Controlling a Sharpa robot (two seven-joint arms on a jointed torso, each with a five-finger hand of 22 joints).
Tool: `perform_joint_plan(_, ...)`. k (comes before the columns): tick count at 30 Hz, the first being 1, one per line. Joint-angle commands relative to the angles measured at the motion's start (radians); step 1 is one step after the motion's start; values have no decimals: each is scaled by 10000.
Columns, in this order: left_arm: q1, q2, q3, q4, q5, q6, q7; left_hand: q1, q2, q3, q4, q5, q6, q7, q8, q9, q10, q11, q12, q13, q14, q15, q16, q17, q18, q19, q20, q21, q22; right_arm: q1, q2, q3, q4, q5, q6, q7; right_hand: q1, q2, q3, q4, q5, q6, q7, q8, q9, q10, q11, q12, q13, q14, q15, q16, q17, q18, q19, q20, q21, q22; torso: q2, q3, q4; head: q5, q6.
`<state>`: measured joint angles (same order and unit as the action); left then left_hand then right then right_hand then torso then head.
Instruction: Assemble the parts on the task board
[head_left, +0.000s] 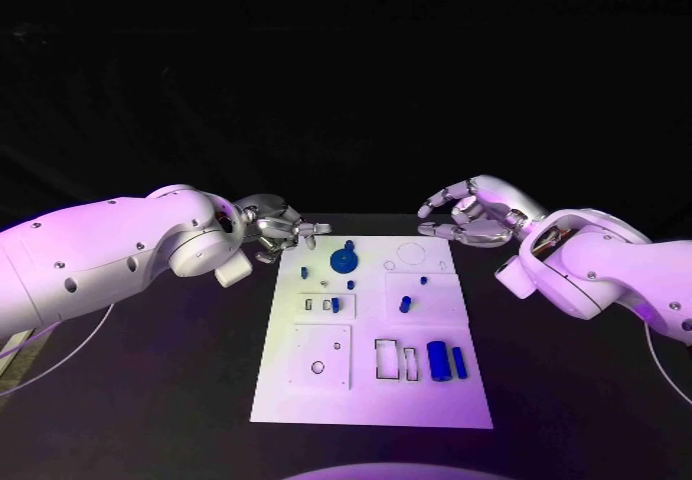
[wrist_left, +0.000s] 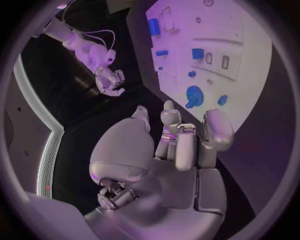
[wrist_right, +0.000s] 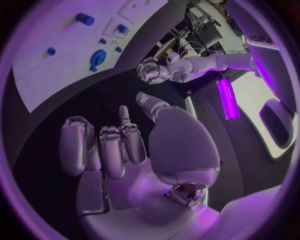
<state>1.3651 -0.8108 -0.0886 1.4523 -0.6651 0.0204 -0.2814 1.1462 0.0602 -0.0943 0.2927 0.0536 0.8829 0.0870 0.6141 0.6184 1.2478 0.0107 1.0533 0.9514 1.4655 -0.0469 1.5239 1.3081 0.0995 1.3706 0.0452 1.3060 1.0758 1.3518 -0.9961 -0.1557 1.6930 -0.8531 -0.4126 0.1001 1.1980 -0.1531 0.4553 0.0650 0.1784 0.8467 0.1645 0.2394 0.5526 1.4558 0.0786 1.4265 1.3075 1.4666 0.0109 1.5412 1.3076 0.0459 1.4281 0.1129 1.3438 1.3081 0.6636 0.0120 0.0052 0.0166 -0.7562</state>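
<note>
In the head view, the white task board (head_left: 371, 400) lay lengthwise in the middle of the black table (head_left: 144, 400), with bare dark surface open along both long sides and at its near end. The left hand (head_left: 277, 228) hung just off the board's far left corner, its silver fingers loosely curled and holding nothing. The right hand (head_left: 473, 214) hovered just beyond the far right corner, fingers bent and parted, also empty. On the board, a round blue disc (head_left: 345, 261) sat near the far end, and two blue cylinders (head_left: 447, 361) lay side by side by the near right edge next to rectangular slots (head_left: 394, 360). Smaller blue parts (head_left: 405, 303) dotted the middle.

In the left wrist view, the left hand (wrist_left: 178, 145) showed smooth metallic fingers half-curled over dark table beside the board's edge (wrist_left: 164, 95); the disc (wrist_left: 194, 94) lay close beyond the fingertips.

In the right wrist view, the right hand (wrist_right: 125, 145) had its fingers folded inward around nothing, well clear of the board (wrist_right: 44, 75).
</note>
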Motion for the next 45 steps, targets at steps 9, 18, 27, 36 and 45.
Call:
perform_joint_plan(9, 412, 1062, -174, -552, -3058, 2039, -2261, -248, 487, -620, 19, -45, -136, -100, 229, 397, 56, -52, 434, 537, 817, -95, -31, 1882, -158, 61, -28, 316, 457, 67, 57, -1, -991, 1578, 235, 593, 199, 9, 119, -29, 149, -404, 39, 104, 129, -1792, 41, -2233, -724, 201, -50, -983, -238, 629, -1397, -24, -2117, -1073, -230, 81, -8, 109, -209)
perform_joint_plan(18, 536, 2012, -628, -1089, -3334, 2682, -2521, 349, 939, -479, -19, -39, -526, 17, -119, 411, -349, 36, 26, 184, 745, -48, -189, 1692, -136, 153, -27, 263, 359, 79, 500, -4, -2001, 3555, -89, 1429, 621, -171, 1450, -225, 247, -680, 459, 20, -15, -5573, 502, -9067, -6815, -4268, 566, -8600, -7534, 1260, -5879, 542, -8519, -5611, -249, 104, -6, 122, -292)
perform_joint_plan(27, 563, 2539, -1079, -1377, -3040, 2838, -2612, 567, 983, -275, -2, -36, -603, 71, -331, 416, -489, 78, -77, 133, 964, -21, 282, 2361, -344, 749, -30, 871, 1463, 84, 758, -5, -2564, 4159, -431, 1775, 497, -323, 1525, -382, 540, -697, 727, -135, -383, -5334, 903, -10685, -9529, -5148, 1144, -11458, -8902, 1350, -6479, 1248, -10621, -7360, -218, 97, -11, 155, -332)
perform_joint_plan(36, 519, 2905, -1323, -1649, -2888, 2997, -2648, 374, 863, -286, 8, -36, -548, 77, -372, 452, -426, 88, 28, 254, 1006, -7, 372, 2488, -393, 872, -19, 1014, 1729, 84, 895, -6, -2728, 4298, -545, 1846, 392, -389, 1240, -486, 747, -722, 830, -195, -613, -5366, 1052, -10852, -10541, -5437, 1346, -12251, -9247, 1358, -6489, 1479, -11499, -8233, -192, 96, -30, 178, -362)
perform_joint_plan(45, 420, 3057, -1359, -1786, -2821, 3024, -2653, 398, 851, -110, -14, -32, -515, 59, -386, 492, -434, 73, 29, 255, 1021, -14, 404, 2533, -410, 912, -19, 1066, 1827, 83, 938, -7, -2742, 4321, -577, 1871, 392, -380, 1222, -496, 760, -716, 837, -193, -631, -5360, 1055, -10846, -10613, -5426, 1348, -12290, -9267, 1364, -6459, 1487, -11548, -8295, -180, 103, -35, 164, -414)
